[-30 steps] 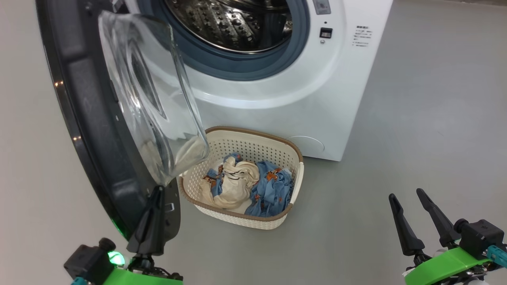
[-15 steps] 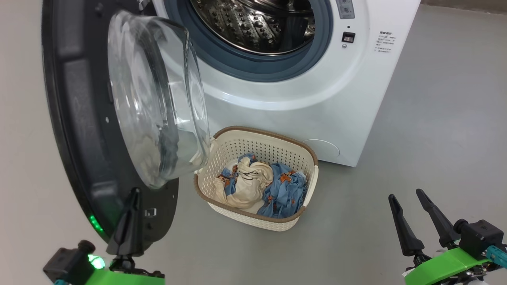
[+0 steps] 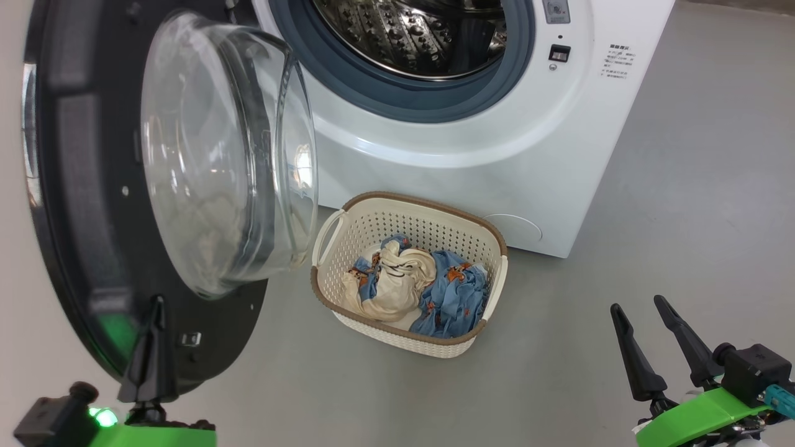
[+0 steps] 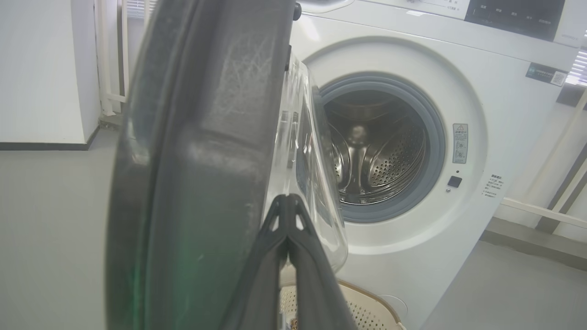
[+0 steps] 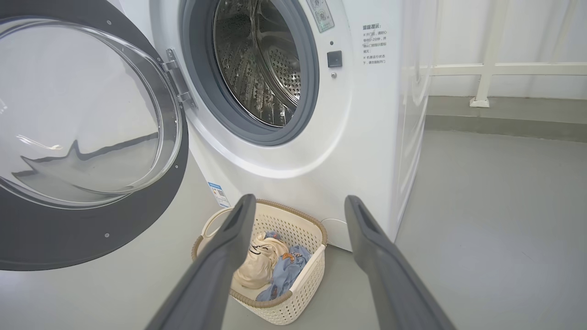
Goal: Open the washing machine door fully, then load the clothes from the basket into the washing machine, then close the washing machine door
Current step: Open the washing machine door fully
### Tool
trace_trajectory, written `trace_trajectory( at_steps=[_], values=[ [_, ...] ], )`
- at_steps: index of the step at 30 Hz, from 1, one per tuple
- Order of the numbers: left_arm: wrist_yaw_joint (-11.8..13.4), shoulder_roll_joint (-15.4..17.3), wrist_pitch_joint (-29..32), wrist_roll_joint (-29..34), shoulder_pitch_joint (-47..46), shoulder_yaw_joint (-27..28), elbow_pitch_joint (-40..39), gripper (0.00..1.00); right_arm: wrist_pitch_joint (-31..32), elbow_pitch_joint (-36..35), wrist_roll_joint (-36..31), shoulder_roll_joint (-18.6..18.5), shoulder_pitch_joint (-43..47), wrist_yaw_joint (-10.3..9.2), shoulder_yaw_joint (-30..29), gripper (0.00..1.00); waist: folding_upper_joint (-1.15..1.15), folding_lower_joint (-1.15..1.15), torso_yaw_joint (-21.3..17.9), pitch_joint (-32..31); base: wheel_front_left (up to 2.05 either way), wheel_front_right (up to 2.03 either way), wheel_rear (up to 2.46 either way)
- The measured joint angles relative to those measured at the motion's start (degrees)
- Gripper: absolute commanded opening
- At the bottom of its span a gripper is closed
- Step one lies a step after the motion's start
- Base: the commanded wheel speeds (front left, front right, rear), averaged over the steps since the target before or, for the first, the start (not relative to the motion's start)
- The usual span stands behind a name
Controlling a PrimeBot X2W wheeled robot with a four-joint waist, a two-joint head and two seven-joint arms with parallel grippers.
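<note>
Left gripper (image 3: 158, 301) and right gripper (image 3: 636, 305) with long dark fingers (image 3: 633, 357), bright green wrist shells (image 3: 702, 415), green lamp (image 3: 102, 417), perhaps teal plug (image 3: 781, 400).

No brand or number can be read. On the white front of the washing machine (image 4: 504, 119), a block of small Chinese print (image 4: 494, 185) is set at four o'clock of the drum opening, too fine to be read. A warning sticker (image 4: 460, 143) with a triangle sign is placed at three o'clock. A blue label (image 5: 218, 195) with a code square is fixed at seven o'clock, its print illegible.
</note>
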Motion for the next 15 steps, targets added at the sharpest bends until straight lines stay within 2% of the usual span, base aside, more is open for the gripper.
trace_trajectory(
  at_steps=[15],
  values=[
    [-0.2, 3.1, 0.0, 0.7, -1.4, 5.8, 2.6, 0.00, 0.0, -0.2, 0.0, -1.5, 0.0, 0.00, 0.1, 1.00, 0.00, 0.00, 0.7, 1.7, 0.00, 0.00, 0.00]
  ],
)
